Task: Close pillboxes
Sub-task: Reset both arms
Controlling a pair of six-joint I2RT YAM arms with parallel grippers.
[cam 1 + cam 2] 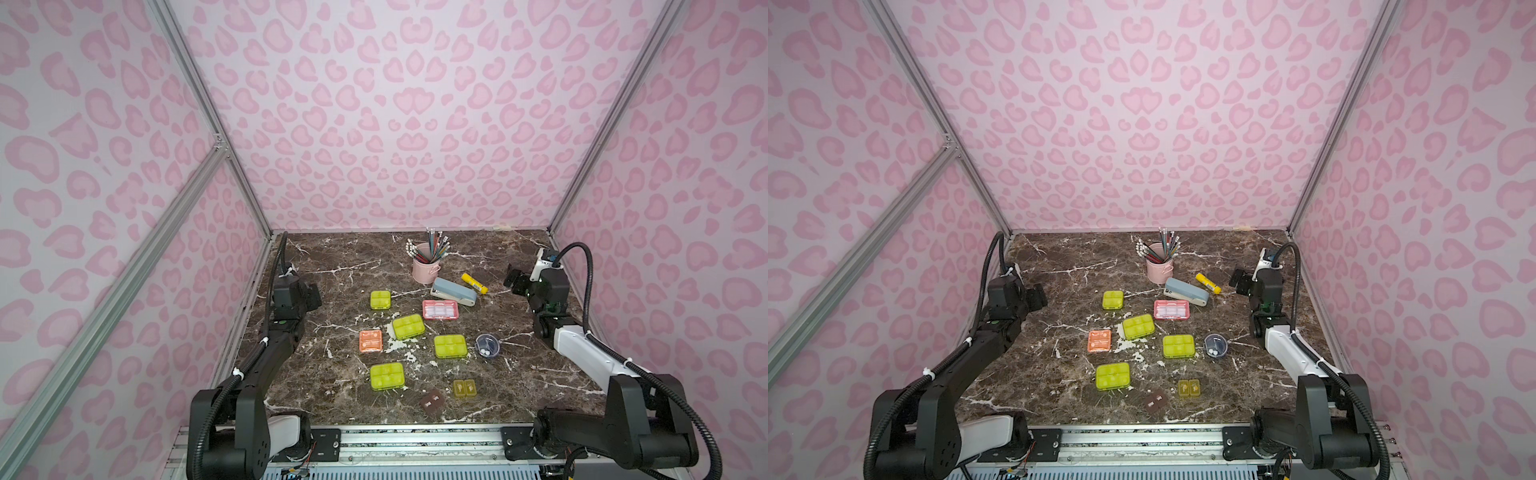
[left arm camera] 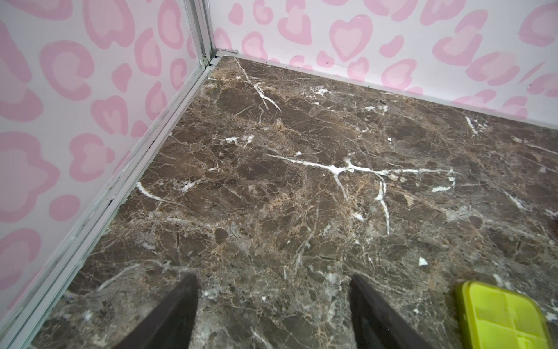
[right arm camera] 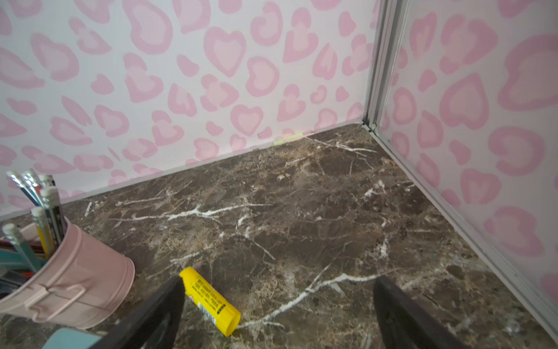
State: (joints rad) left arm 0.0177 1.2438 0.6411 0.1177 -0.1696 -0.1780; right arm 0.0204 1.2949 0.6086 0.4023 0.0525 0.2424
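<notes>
In both top views the pillboxes (image 1: pixel 408 326) lie scattered mid-bench (image 1: pixel 332 266): four yellow-green pillboxes (image 1: pixel 450 346), a pink pillbox (image 1: pixel 440 309) at 1 o'clock of the cluster, an orange pillbox (image 1: pixel 370 341) at 9 o'clock, a round dark-blue pillbox (image 1: pixel 487 345) at 3 o'clock, and an olive pillbox (image 1: pixel 464 389) and a brown pillbox (image 1: pixel 432 401) at 6 o'clock, nearest the robot. A grey-blue stapler (image 1: pixel 454 291) sits just beyond the pink pillbox, with a yellow glue stick (image 1: pixel 474 284) and a pink pencil cup (image 1: pixel 426 268) near it at 12 to 1 o'clock. The left end effector (image 1: pixel 311 297) hangs at 9 o'clock and the right end effector (image 1: pixel 512 279) at 2 o'clock, both clear of every box. The left wrist view shows its fingers (image 2: pixel 172 314) apart over bare marble, with one yellow-green corner off to the side. In the right wrist view the fingers (image 3: pixel 407 317) are spread with nothing between them. The glue stick shows past one finger, the pencil cup and stapler beyond.
</notes>
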